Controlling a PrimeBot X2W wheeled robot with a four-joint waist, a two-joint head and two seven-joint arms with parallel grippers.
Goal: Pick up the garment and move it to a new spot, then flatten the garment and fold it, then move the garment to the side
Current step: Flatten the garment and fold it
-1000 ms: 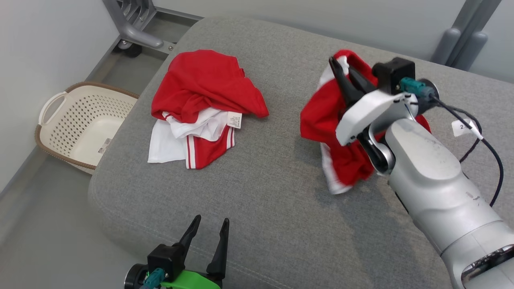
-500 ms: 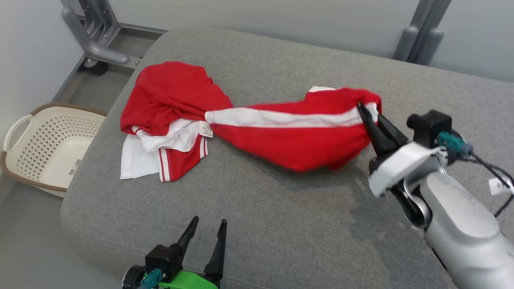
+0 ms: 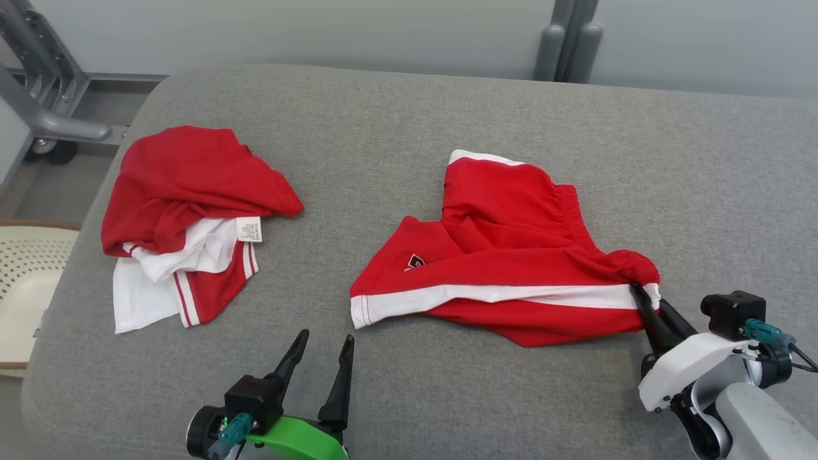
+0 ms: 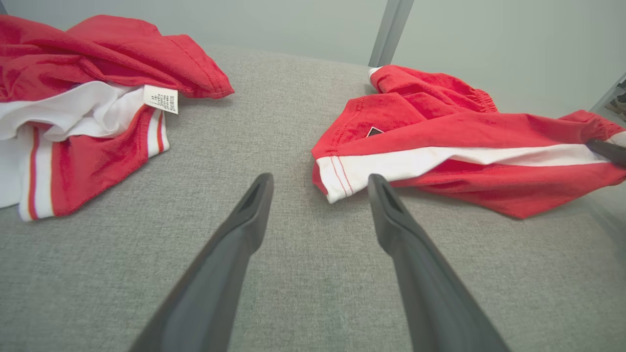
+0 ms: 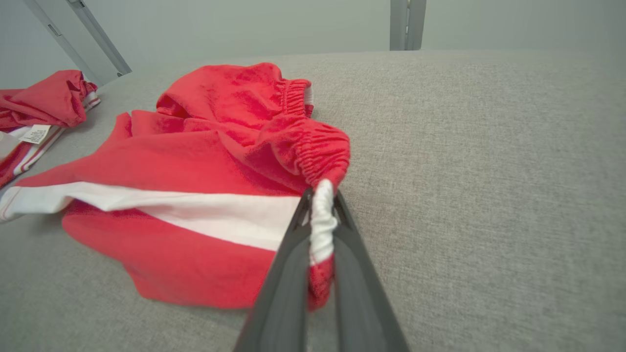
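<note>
Head view looks down on the grey cushion [image 3: 409, 115]; both low, close wrist views share the red shorts [image 3: 498, 255]

L tool [image 3: 326, 336]: green mount [image 3: 294, 442], blk fingers [image 3: 337, 386]; R arm [image 3: 760, 421] silver.

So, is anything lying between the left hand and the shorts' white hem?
Nothing visible: bare grey cushion separates the open left hand from the shorts. The right hand is shut on their waistband.

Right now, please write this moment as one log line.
right gripper: shut on red shorts | left gripper: open, empty | red shorts: on grey cushion
</note>
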